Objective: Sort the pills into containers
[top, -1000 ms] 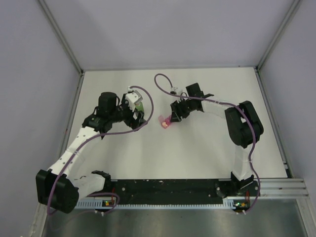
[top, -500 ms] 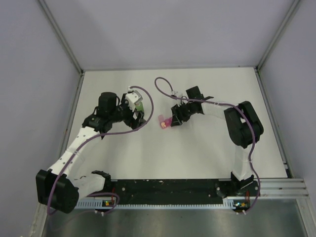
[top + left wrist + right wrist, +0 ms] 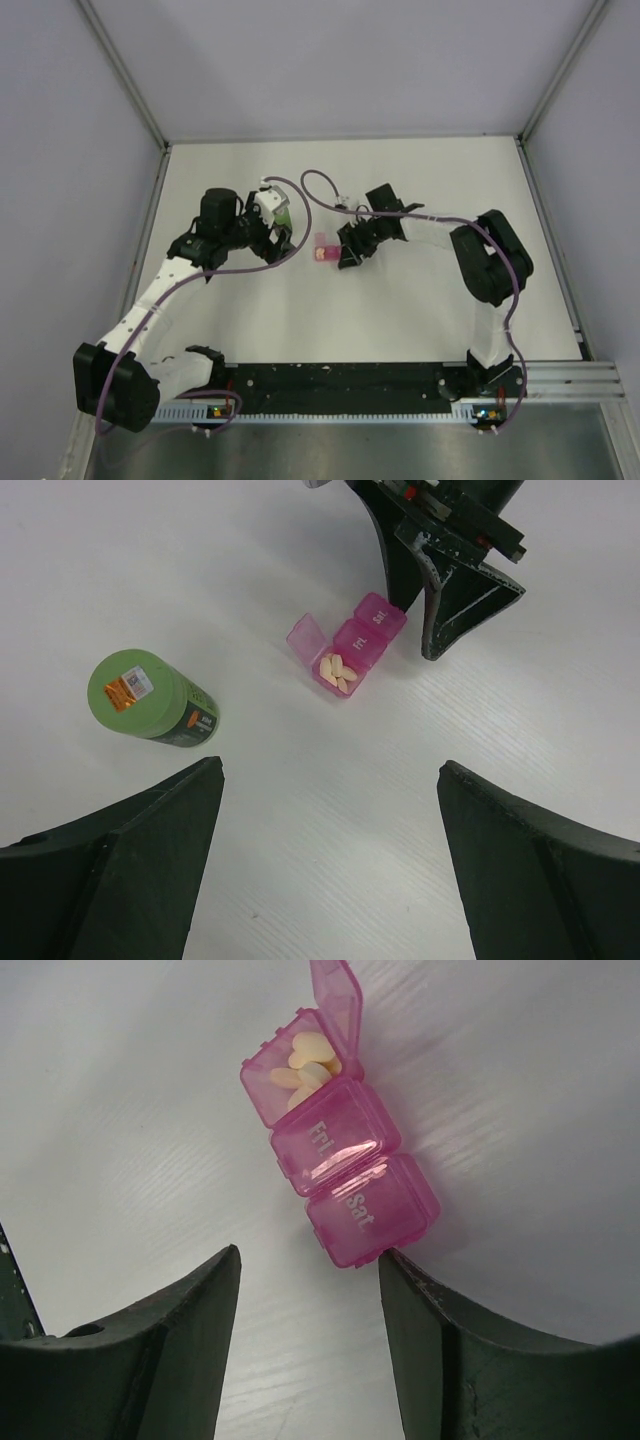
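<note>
Over the last second the right tool (image 3: pixel 347 252) slides leftward across the desk (image 3: pixel 300 870), and the pink pill box (image 3: pixel 335 1150) travels with it, ending nearer the left arm and the green bottle (image 3: pixel 150 698). I read this as a nudge that brings the box within the left arm's reach, not a lift. The box lies flat on the desk, and one right fingertip (image 3: pixel 392 1260) touches its "Sat" end. The right tool's jaws stand partly apart with nothing between them.

The left tool (image 3: pixel 330 770) hangs wide open above the desk, holding nothing.

The box is translucent, a row of three joined cells. The "Fri" and "Sat" lids are shut. The third lid is flipped up over a small heap of pale oblong pills (image 3: pixel 305 1065). The box sits just beside the right tool, with the bottle near but apart from it.
</note>
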Robot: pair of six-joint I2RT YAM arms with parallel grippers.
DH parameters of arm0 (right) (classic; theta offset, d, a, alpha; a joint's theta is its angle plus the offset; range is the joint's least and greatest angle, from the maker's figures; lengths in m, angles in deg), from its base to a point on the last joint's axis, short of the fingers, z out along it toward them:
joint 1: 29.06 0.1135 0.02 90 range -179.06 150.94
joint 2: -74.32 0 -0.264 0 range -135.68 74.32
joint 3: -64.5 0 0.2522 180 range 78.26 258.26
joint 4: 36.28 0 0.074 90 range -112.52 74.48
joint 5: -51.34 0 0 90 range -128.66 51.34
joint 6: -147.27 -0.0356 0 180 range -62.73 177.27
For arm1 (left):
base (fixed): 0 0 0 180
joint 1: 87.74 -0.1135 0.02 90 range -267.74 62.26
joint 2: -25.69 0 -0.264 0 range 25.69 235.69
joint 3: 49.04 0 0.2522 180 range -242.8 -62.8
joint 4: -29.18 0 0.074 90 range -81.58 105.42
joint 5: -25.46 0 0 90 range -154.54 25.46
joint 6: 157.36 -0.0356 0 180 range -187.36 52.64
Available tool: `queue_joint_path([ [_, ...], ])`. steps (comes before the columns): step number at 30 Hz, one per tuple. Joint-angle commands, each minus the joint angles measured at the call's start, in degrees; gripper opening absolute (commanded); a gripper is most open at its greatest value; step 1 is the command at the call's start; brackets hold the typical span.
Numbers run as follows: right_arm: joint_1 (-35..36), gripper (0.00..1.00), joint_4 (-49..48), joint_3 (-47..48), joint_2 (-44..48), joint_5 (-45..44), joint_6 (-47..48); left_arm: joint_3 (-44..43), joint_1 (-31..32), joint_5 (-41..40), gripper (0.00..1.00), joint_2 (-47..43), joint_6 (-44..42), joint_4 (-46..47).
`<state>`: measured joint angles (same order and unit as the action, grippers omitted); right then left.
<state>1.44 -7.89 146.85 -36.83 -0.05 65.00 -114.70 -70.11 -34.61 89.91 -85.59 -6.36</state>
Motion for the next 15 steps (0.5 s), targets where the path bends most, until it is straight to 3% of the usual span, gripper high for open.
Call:
queue_joint_path([
  [1, 1.31, 0.59, -0.75, -0.48, 4.98, -1.42, 1.41, 0.39, -0.14, -0.14, 0.93, -1.39, -1.97, -0.63],
  [15, 2.63, 0.76, 2.59, 1.45, 7.45, -12.41, 17.05, 1.18, -0.14, 1.00, 0.94, -2.52, -4.52, -3.62],
])
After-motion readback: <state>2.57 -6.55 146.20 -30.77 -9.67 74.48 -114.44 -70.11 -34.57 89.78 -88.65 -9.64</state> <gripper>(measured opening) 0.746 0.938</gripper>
